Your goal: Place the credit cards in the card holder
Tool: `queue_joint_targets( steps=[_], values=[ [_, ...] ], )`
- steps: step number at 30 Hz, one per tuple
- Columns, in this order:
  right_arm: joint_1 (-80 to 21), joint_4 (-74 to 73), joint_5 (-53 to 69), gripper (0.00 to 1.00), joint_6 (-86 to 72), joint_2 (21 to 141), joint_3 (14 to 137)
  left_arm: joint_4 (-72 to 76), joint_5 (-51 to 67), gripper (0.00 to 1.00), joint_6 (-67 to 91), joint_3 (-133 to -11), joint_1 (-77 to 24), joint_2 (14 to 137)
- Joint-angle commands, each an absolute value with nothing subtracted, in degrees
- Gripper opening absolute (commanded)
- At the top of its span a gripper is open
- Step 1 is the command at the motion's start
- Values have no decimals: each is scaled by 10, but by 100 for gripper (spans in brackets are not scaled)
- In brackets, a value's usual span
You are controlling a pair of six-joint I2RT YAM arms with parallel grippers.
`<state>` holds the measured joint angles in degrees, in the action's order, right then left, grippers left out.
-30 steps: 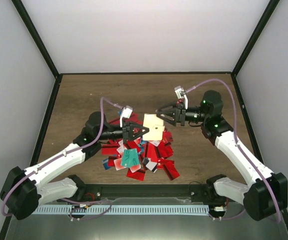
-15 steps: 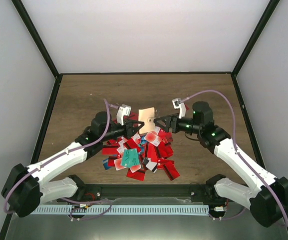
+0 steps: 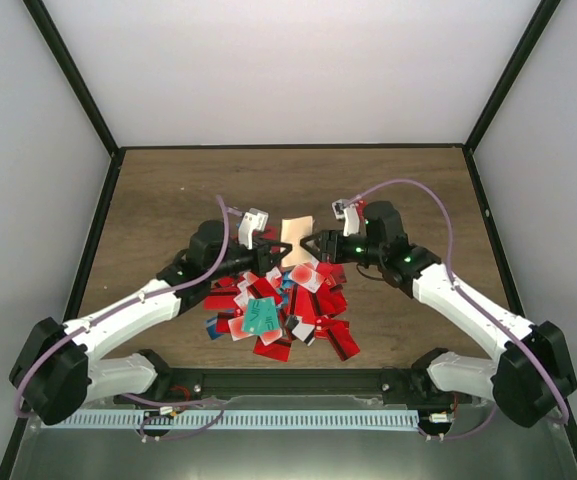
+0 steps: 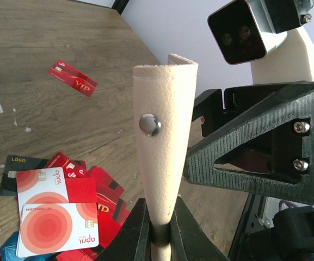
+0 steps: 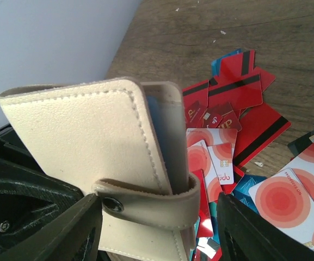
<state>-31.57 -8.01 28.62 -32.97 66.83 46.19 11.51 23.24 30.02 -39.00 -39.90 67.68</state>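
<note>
Left gripper (image 4: 158, 220) is clamped tight on the near end of the tan card holder (image 4: 165, 136), which stands out from its fingertips, lifted off the table (image 3: 168, 190). Right gripper (image 5: 154, 231) faces it with jaws spread, one finger on each side of the holder. A gap shows beside one finger, so no grip. A snap strap (image 5: 146, 201) wraps the holder's end. The credit cards (image 3: 278, 310) are piled on the table below both grippers. One red card (image 4: 72, 78) lies apart, beyond the left gripper.
</note>
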Motion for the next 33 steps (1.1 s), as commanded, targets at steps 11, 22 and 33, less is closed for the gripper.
queue_joint_targets(
  steps=[11, 22, 33],
  values=[
    [-356, -119, 211, 60, -324, 698, 529, 118, 215, 4, 286, -414, -401, 684],
    [-361, -155, 118, 61, -311, 731, 545, 110, 226, 4, 275, -420, -408, 672],
    [-362, -177, 50, 61, -300, 755, 539, 84, 207, 4, 262, -430, -409, 659]
  ],
)
